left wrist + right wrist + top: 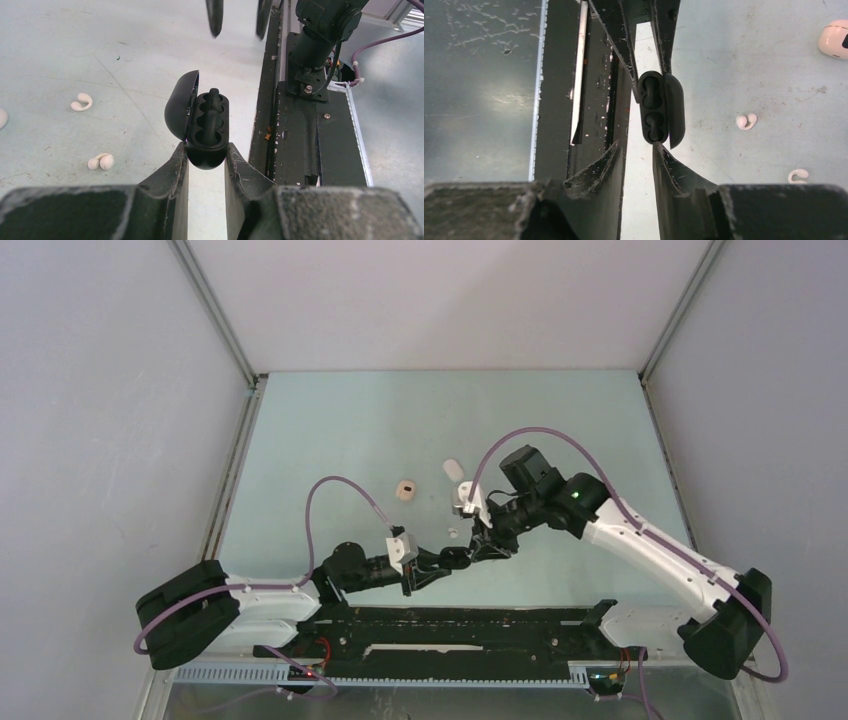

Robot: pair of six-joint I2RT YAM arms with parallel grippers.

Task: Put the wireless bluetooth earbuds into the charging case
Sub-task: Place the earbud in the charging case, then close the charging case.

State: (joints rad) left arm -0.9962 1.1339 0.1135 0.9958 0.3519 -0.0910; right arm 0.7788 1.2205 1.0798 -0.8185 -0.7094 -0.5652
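My left tool (206,151) is rough, scuffed black plastic; the charging case (207,125) smooth, satin black; the bench (75,50) matt, scratched.

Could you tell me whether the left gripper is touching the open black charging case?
Touching. The left wrist view shows the left gripper clamping the open black charging case from both sides.

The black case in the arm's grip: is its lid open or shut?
Open. The black case has its lid swung aside, baring the wells inside.
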